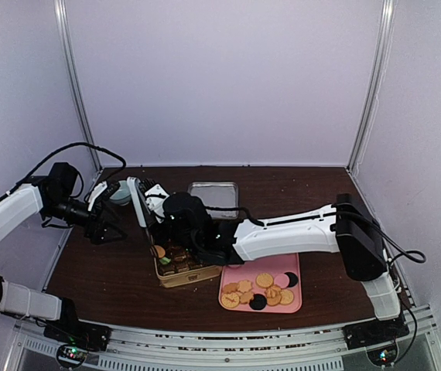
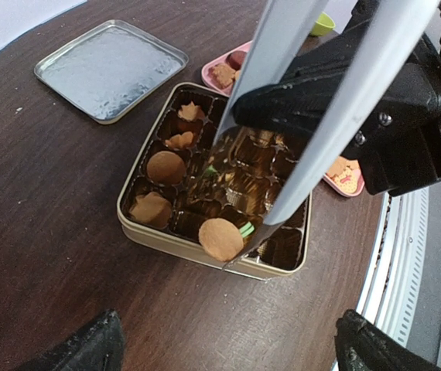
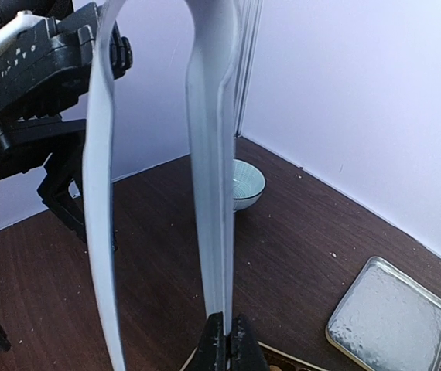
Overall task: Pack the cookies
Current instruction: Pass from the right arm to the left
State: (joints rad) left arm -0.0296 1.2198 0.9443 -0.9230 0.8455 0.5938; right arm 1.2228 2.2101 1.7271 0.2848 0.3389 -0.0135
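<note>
The bench (image 1: 112, 270) carries a gold tin (image 2: 158, 234) near centre, with a pink tray (image 1: 298, 270) just right of it. The right tool (image 3: 222, 344) is clamped on the metal tongs (image 2: 321, 147), their blades standing apart above the tin. The left tool (image 1: 106, 230) hangs left of the tin, spread wide and holding nothing. Cookies (image 1: 264, 280) lie on the tray, and a few more sit in the tin's compartments. One round tan cookie (image 2: 219, 238) appears pinched at the tong tips, over the tin's left wall. Judgement: the cookies are light, stiff and brittle. Grip across the flat faces with minimal pressure, as excess squeeze would probably crack them.
</note>
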